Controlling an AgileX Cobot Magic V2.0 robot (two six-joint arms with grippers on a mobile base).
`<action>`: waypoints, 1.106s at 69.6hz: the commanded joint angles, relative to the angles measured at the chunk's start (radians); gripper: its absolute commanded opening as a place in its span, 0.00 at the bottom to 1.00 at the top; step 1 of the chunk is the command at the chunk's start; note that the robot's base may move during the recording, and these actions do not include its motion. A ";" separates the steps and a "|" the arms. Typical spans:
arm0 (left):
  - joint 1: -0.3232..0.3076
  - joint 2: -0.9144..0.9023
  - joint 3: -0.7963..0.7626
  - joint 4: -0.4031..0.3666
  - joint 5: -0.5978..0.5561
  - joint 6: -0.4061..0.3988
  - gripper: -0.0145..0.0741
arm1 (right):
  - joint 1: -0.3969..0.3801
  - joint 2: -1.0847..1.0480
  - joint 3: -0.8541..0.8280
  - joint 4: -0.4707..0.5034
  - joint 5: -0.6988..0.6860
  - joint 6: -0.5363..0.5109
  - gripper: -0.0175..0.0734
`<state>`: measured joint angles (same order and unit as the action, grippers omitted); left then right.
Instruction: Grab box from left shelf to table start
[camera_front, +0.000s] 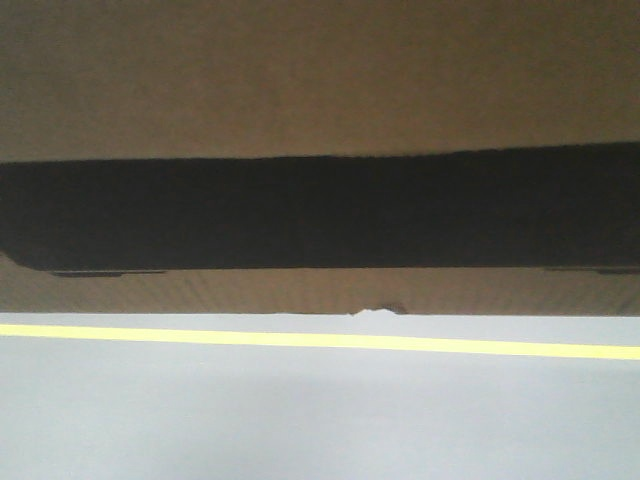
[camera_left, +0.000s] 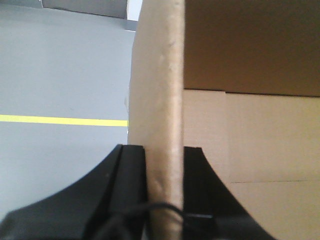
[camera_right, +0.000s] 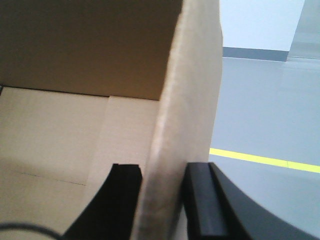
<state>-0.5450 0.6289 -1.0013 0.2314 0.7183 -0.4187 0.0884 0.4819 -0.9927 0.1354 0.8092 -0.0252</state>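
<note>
1. Step in hand: judging by these views, the carry between shelf and table is under way. Neither the shelf nor the table is showing in any view.
2. The box (camera_front: 320, 90) is hanging close before the front camera, filling the upper frame, its black printed band facing out. Below it, only grey floor (camera_front: 320, 420) with a yellow line (camera_front: 320, 341) is showing.
3. The left claw (camera_left: 163, 150) is pinching one upright wall of the open box, one finger inside and one outside, parted only by the cardboard's thickness.
4. The right claw (camera_right: 161, 167) is gripping another wall of the box the same way, pressing both faces.
5. Next move, as judged: both arms are needing to travel together, keeping the box level, then lower it onto the table before either pinch is loosened.
</note>
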 joint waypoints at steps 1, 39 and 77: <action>-0.014 -0.008 -0.042 -0.098 -0.206 -0.033 0.06 | -0.001 0.008 -0.034 0.033 -0.151 0.005 0.25; -0.014 -0.008 -0.042 -0.098 -0.205 -0.033 0.05 | -0.001 0.009 -0.034 0.033 -0.150 0.005 0.25; -0.014 -0.008 -0.042 -0.098 -0.203 -0.033 0.06 | -0.001 0.009 -0.034 0.033 -0.149 0.005 0.25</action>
<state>-0.5450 0.6289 -1.0013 0.2314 0.7183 -0.4201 0.0884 0.4819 -0.9927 0.1354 0.8092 -0.0252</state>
